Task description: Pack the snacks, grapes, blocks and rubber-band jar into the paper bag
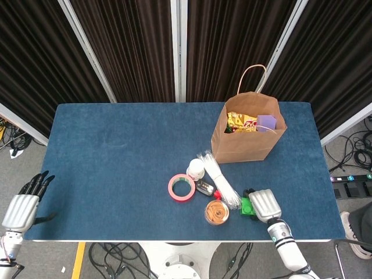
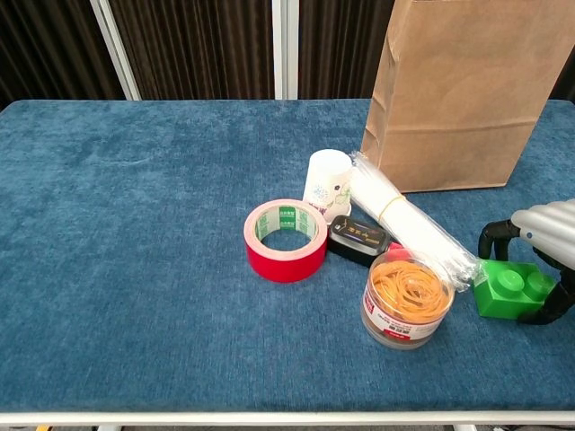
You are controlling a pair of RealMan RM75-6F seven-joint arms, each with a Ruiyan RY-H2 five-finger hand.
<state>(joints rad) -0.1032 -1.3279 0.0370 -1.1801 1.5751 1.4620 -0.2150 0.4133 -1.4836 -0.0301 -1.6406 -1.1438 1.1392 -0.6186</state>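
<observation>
A green block [image 2: 506, 292] lies on the blue table near the front right. My right hand [image 2: 542, 241] is curled over it, a finger against its back side and the thumb against its front right; from above, most of the green block [image 1: 247, 206] shows beside the right hand. The rubber-band jar [image 2: 406, 298] stands just left of the block. The paper bag [image 1: 247, 139] stands upright behind, with a gold snack pack [image 1: 240, 121] and a purple item [image 1: 267, 122] inside. My left hand [image 1: 23, 203] hangs off the table's front left corner, fingers straight and holding nothing.
A red tape roll [image 2: 286, 240], a white cup [image 2: 327, 184], a small black device [image 2: 357, 238] and a bundle of clear plastic sticks [image 2: 409, 224] crowd the space between the jar and the paper bag [image 2: 458, 99].
</observation>
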